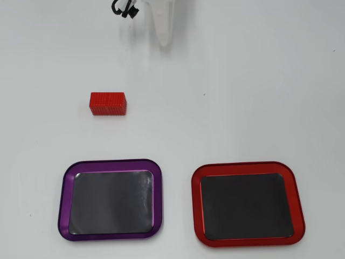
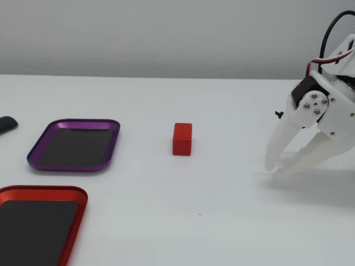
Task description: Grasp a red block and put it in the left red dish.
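Note:
The red block lies on the white table, clear of both trays; in the fixed view it stands at the middle. The red dish is at the lower right of the overhead view and at the lower left of the fixed view, and it is empty. My gripper is white, at the right of the fixed view, tips down near the table, jaws together and empty, far from the block. In the overhead view it is at the top edge.
A purple-rimmed tray of the same shape lies empty beside the red dish; it also shows in the fixed view. A dark object lies at the left edge. Black cables hang by the arm.

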